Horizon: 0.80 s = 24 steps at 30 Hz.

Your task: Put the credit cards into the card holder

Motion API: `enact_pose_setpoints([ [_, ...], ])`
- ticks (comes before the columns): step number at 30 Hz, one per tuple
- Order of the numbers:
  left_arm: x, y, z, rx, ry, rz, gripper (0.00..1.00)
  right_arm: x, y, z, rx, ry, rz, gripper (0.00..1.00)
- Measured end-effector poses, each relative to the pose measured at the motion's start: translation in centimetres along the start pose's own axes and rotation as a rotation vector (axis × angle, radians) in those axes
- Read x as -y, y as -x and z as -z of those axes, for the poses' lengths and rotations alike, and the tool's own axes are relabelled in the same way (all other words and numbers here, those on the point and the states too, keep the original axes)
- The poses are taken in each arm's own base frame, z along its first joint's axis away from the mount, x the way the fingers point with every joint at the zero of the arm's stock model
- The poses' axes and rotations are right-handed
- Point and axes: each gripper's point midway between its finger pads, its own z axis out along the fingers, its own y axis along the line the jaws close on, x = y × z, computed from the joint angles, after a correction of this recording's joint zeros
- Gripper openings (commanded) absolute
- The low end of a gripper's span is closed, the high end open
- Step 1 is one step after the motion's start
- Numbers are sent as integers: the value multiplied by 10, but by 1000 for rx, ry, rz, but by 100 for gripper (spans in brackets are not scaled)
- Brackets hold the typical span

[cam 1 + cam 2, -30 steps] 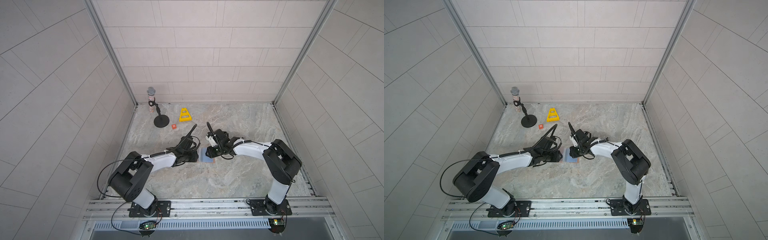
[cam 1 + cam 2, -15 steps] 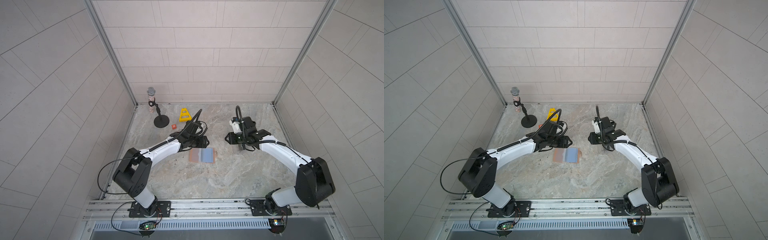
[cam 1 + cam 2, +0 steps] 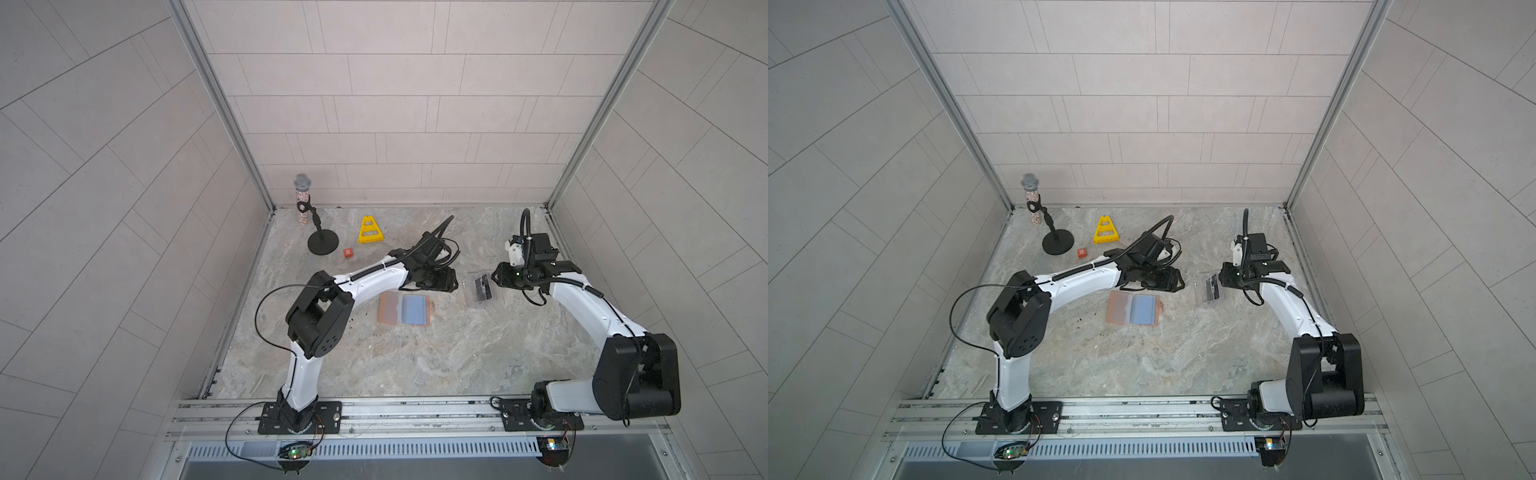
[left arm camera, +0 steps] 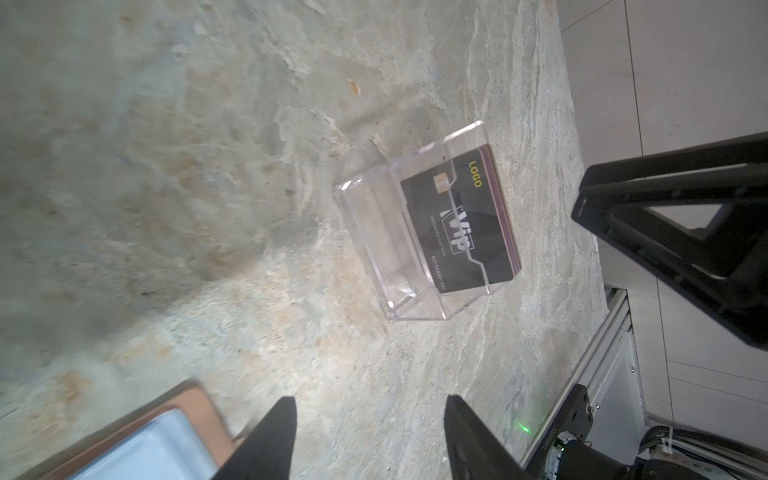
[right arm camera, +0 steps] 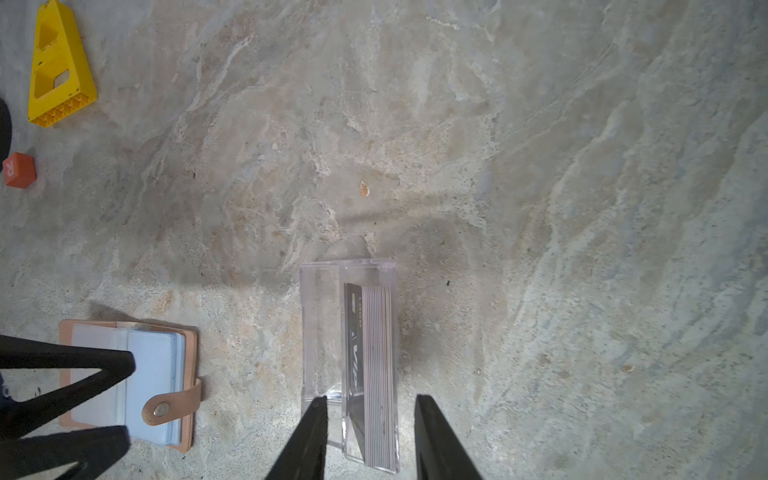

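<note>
The card holder lies open on the table, tan-pink with blue-grey sleeves facing up; it also shows in the wrist views. The credit cards stand as a stack in a clear plastic box, a black "VIP" card in front. My right gripper is open just above the box's near end, and the card stack lies between its fingers' lines. My left gripper is open and empty, between the holder and the box.
A yellow triangular block, a small orange cube and a black microphone stand holding a sprinkle-filled tube stand at the back left. Tiled walls close in the back and both sides.
Both grippers have left the card holder, which stays open on the table. The right arm swung right to the clear box. The left gripper opened wider and moved back and right.
</note>
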Motion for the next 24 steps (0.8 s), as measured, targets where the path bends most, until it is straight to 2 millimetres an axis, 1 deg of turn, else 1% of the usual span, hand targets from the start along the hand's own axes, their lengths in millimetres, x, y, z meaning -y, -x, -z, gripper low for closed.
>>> enact_pose_setpoints([
  [2, 5, 3, -10, -8, -4, 8, 62, 3, -1, -3, -17, 1, -6, 38],
  [6, 12, 11, -33, -24, -22, 31, 62, 4, -6, -18, -97, 27, -11, 39],
  [10, 12, 17, -54, -40, -39, 63, 63, 3, -11, -33, -168, 60, -12, 40],
  [13, 9, 18, -66, -52, -41, 84, 62, 2, -18, -38, -202, 77, -14, 40],
  [20, 9, 25, -80, -64, -36, 105, 60, 1, -20, -42, -218, 87, -17, 39],
  [24, 8, 23, -82, -77, -35, 112, 58, 4, -25, -48, -242, 81, -24, 38],
])
